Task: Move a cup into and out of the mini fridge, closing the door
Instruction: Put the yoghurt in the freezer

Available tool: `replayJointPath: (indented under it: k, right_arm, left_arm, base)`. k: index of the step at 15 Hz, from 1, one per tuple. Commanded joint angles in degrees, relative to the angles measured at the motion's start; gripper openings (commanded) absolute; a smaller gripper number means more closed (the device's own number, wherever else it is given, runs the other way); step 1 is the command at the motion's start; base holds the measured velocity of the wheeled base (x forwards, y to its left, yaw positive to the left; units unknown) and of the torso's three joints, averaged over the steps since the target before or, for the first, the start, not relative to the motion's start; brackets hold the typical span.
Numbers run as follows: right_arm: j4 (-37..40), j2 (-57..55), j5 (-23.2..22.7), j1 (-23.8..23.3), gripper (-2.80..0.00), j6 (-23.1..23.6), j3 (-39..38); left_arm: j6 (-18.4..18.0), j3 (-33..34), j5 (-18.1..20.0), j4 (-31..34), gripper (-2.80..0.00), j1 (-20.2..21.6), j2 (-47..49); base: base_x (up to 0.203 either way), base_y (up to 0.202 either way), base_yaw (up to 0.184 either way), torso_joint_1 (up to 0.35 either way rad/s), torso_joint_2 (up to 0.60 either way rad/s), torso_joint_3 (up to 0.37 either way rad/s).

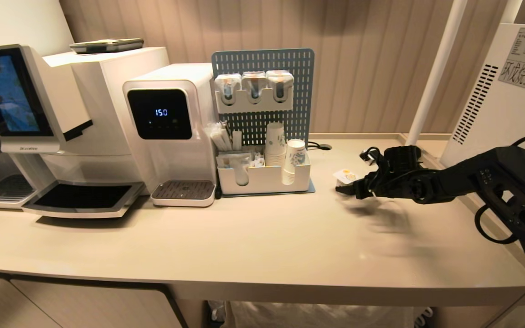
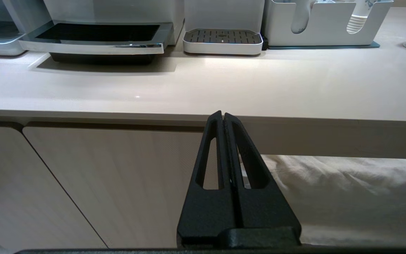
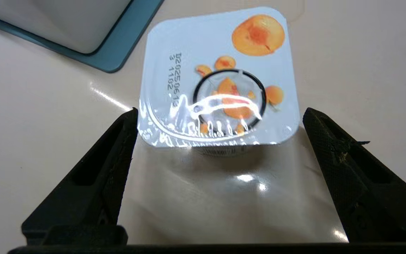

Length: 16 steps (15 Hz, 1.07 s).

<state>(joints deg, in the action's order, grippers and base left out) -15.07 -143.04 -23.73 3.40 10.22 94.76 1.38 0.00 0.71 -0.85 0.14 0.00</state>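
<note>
Right gripper [image 3: 217,116]: black fingers spread wide, nothing held. It reaches in from the right side of the pale beige countertop [image 1: 253,246], low over the surface. The small sealed plastic cup with a white foil lid printed with orange peach slices [image 3: 220,77] stands on the countertop just ahead of the fingertips. The finger tips flank the lid's near corners; one appears to be at the lid's edge, though contact cannot be confirmed. In the head view the cup [image 1: 345,176] sits directly beyond the gripper [image 1: 349,189].

Beyond the cup on its far side, near: a white organiser tray on a blue-grey pegboard stand holding stacked paper cups and sachets [image 1: 265,175]. Further that way: a white water dispenser with a dark display [image 1: 169,123], then a white coffee machine with a touchscreen [image 1: 39,114].

Behind the right arm: the white boxy mini fridge with side vent slots and a warning sticker [image 1: 504,91]. Only its side is in view; the door's state cannot be determined.

Left gripper [image 2: 223,116]: fingers pressed together, empty, hanging a little above countertop height, with a pale cabinet front [image 2: 100,176] in view beyond.
</note>
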Motion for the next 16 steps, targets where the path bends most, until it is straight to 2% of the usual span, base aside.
replayJointPath:
  k: [1, 3, 9, 10, 16]
  right_arm:
    - [3.5, -2.8, 1.0, 1.1, 0.00, 0.1, 6.1]
    - [4.9, -4.3, 3.6, 2.2, 0.00, 0.6, 8.3]
    - [6.5, -4.5, 4.0, 2.4, 0.00, 0.5, 9.6]
    - [6.4, -4.5, 4.0, 2.4, -2.80, 0.4, 9.5]
    - [6.5, -4.1, 3.9, 2.0, -2.80, 0.2, 9.1]
  left_arm:
    - [0.0, 0.0, 0.0, 0.0, -2.80, 0.0, 0.1]
    - [0.0, 0.0, 0.0, 0.0, -2.80, 0.0, 0.1]
    - [0.0, 0.0, 0.0, 0.0, -2.80, 0.0, 0.1]
    - [0.0, 0.0, 0.0, 0.0, -2.80, 0.0, 0.1]
    - [0.0, 0.0, 0.0, 0.0, -2.80, 0.0, 0.1]
  base:
    - [0.000, 0.000, 0.000, 0.000, 0.00, 0.000]
    - [0.000, 0.000, 0.000, 0.000, 0.00, 0.000]
    - [0.000, 0.000, 0.000, 0.000, 0.00, 0.000]
    - [0.000, 0.000, 0.000, 0.000, 0.00, 0.000]
    - [0.000, 0.000, 0.000, 0.000, 0.00, 0.000]
